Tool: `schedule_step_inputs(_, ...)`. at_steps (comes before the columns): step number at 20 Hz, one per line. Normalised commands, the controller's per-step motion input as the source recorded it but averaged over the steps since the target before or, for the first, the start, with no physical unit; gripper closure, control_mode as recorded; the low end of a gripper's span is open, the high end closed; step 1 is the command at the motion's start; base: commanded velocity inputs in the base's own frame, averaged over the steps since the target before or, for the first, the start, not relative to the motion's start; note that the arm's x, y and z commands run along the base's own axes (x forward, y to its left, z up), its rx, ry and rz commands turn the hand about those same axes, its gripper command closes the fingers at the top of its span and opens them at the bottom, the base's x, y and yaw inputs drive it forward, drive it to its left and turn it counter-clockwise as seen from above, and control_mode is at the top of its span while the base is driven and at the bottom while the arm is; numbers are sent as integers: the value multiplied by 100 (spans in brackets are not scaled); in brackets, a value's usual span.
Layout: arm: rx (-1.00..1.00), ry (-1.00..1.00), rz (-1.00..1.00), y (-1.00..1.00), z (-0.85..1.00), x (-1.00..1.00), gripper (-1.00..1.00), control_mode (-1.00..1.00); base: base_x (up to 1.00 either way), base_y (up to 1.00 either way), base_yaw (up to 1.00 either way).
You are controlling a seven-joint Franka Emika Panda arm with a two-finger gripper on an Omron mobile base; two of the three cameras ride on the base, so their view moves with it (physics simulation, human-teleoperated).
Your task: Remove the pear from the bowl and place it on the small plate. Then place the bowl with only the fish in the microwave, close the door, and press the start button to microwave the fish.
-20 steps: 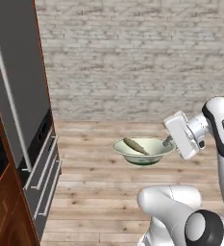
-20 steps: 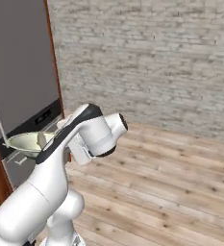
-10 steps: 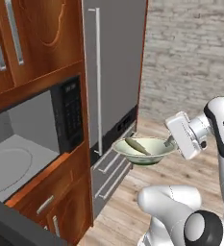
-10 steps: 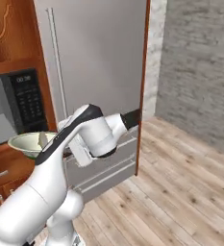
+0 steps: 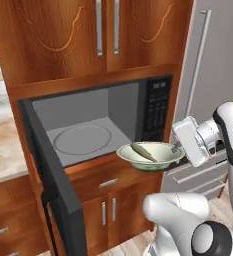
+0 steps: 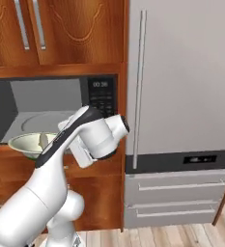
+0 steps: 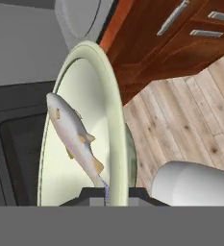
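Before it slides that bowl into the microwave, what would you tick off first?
1. Door swung open: ok.
2. Turntable bare, nothing in the way: ok.
3. Bowl held by its rim in the shut gripper: ok.
4. Bowl level, not tipping: ok.
5. Fish alone in the bowl, pear gone: ok.
6. Bowl inside the microwave: not ok, it hangs in front of the opening.

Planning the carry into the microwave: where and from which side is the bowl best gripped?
By the thin rim on its right, away from the microwave mouth. The bowl is wide, shallow and level, so fingers pinching that edge leave the fish clear.
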Motion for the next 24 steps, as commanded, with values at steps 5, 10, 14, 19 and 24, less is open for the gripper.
schedule_step_inputs(5,0,0,0,0,0,0,100,100,85,0,80)
schedule_step_inputs(10,0,0,0,0,0,0,100,100,48,-32,63)
schedule_step_inputs(14,0,0,0,0,0,0,100,100,-67,-50,46)
schedule_step_inputs(19,0,0,0,0,0,0,100,100,-19,-73,38)
schedule_step_inputs(24,0,0,0,0,0,0,100,100,-41,-18,30)
